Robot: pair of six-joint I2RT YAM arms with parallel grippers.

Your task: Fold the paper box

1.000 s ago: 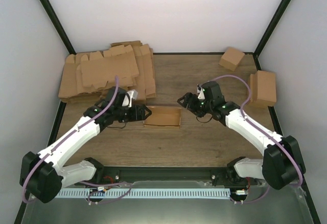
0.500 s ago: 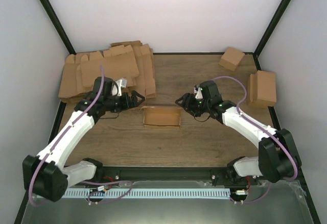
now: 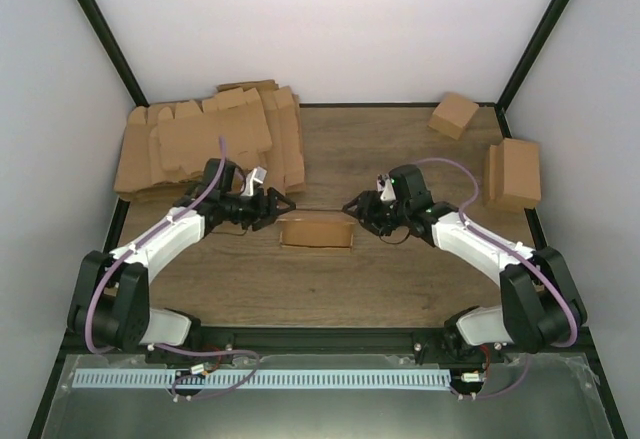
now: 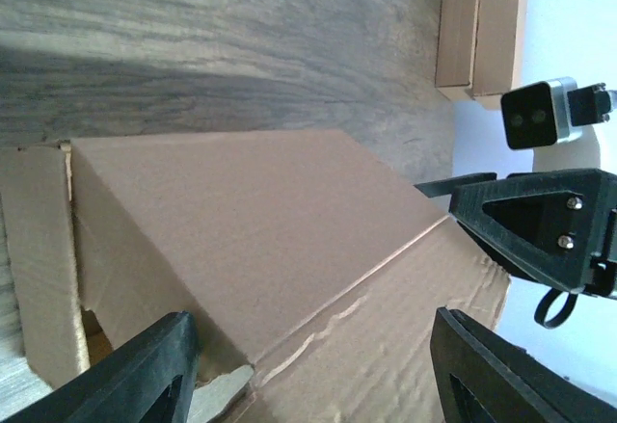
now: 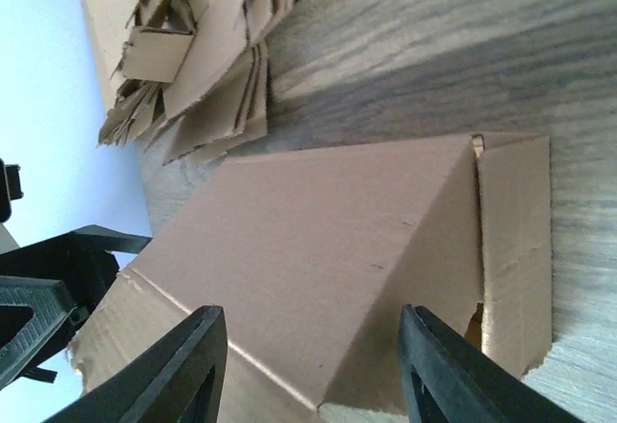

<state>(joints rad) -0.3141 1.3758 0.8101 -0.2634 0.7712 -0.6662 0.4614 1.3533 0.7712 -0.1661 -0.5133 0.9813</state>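
Observation:
The paper box (image 3: 317, 231) lies in the middle of the table as a shallow brown tray with its long flap tilted up along the far side. My left gripper (image 3: 279, 204) is at the box's far left corner and my right gripper (image 3: 352, 206) is at its far right corner, facing each other. The left wrist view has the creased flap (image 4: 289, 240) filling the space between the open fingers of the left gripper (image 4: 313, 322). The right wrist view has the same flap (image 5: 318, 240) between the spread fingers of the right gripper (image 5: 310, 315). Neither gripper holds anything.
A pile of flat brown blanks (image 3: 210, 144) covers the far left of the table, just behind my left arm. A small cube-like box (image 3: 453, 114) sits at the far right corner. Folded boxes (image 3: 515, 172) stand against the right wall.
My left gripper left the box's left end, swung back, and came to the far left corner. My right gripper moved left to the far right corner. Both jaws narrowed.

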